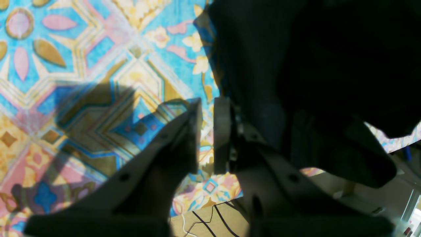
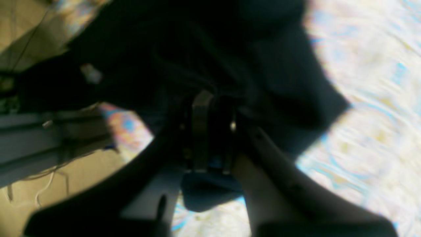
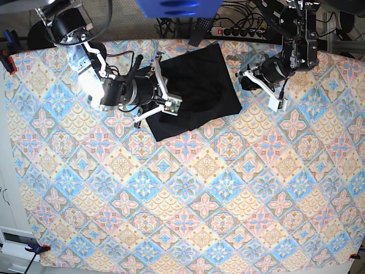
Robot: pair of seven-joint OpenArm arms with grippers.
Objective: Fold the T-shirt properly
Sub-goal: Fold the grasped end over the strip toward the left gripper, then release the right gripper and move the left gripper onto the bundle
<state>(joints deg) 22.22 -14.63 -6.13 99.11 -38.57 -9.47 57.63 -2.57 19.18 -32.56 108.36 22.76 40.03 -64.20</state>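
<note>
The black T-shirt [image 3: 197, 91] lies folded into a rough square at the far middle of the table. My right gripper [image 3: 170, 103] is at its near left edge. In the blurred right wrist view this gripper [image 2: 213, 125] has its fingers pressed together, with nothing between them. My left gripper [image 3: 246, 79] hovers just off the shirt's right edge. In the left wrist view it [image 1: 207, 131] is shut to a thin gap with nothing in it, and the T-shirt [image 1: 296, 65] lies beside it to the right.
A bright patterned tablecloth [image 3: 188, 188] covers the whole table. A power strip and cables [image 3: 239, 31] lie beyond the far edge, next to a blue object [image 3: 177, 7]. Clamps hold the cloth at the corners [image 3: 7, 57].
</note>
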